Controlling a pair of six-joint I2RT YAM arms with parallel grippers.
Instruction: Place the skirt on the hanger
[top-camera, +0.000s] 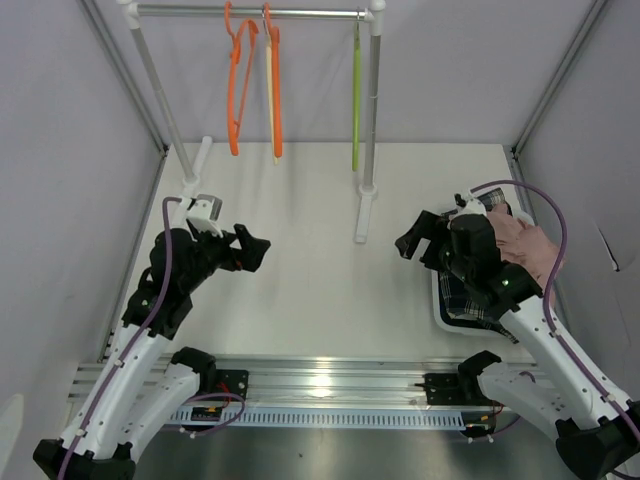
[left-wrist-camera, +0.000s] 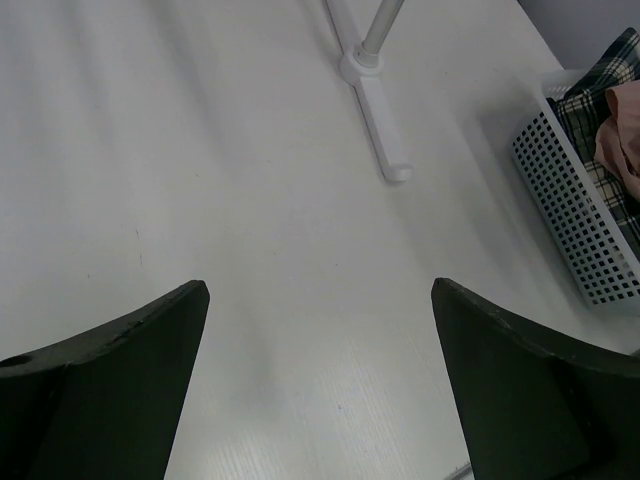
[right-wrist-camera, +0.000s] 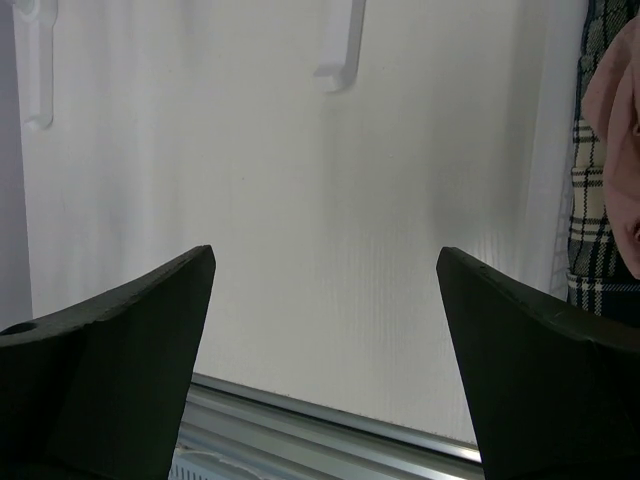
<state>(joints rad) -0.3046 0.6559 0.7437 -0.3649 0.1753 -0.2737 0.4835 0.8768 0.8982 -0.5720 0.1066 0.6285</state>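
Dark navy-green plaid down in the white mesh basket (top-camera: 440, 305) at the right edge of the surface (top-camera: 310, 280): the skirt (top-camera: 462, 300), crumpled, partly under a pink garment (top-camera: 525, 245) and partly hidden by the right arm. Not yet touched.

Pale cream hanger (top-camera: 271, 125) up on the rail (top-camera: 250, 12), hanging close in among the orange hangers (top-camera: 236, 90), well apart from the lime-green hanger (top-camera: 355, 100).

Left pincer (top-camera: 250, 250) spread fully wide, holding nothing, hovering over bare surface on the left. Right pincer (top-camera: 410, 243) likewise spread wide and empty, just beside the basket's left side, aimed at bare surface rather than at the cloth.

Likely trouble from here:
- Pinching pink fabric along with plaid on reaching into the basket, with the two garments lying overlapped.
- Catching only a single fold, and so losing the soft cloth on the lift.
- Snagging the basket's rim and dragging the whole thing along.
- At the rail, knocking or hooking an orange hanger instead of the cream one, given the tight spacing there.

Safest taken by the waistband, though no telling where in the heap.
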